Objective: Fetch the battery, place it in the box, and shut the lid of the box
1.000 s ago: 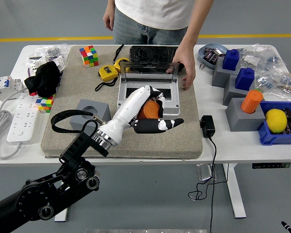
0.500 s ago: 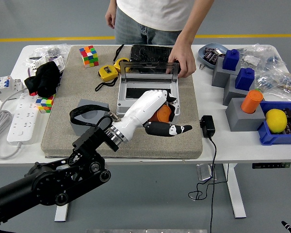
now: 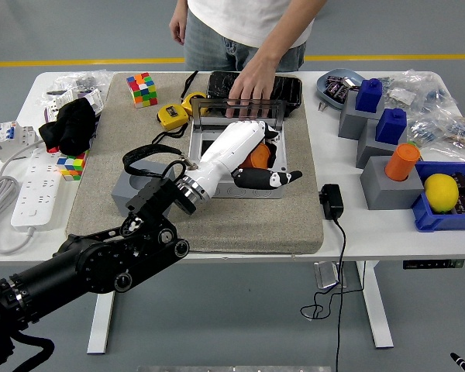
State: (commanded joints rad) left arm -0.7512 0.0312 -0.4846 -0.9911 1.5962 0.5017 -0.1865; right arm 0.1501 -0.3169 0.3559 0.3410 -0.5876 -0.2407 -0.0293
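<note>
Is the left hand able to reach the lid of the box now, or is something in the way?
Probably not yet. The left hand is over the open box with the orange battery under its fingers, and the person's hand rests on the upright lid.

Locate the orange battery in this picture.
In the head view the battery is mid-table, in the left hand, over the open box on the mat.

The grey lidded plastic box (image 3: 236, 151) lies on the beige mat (image 3: 101, 186); left of the box, a yellow tape measure (image 3: 171, 117); right, a black adapter (image 3: 331, 201).
</note>
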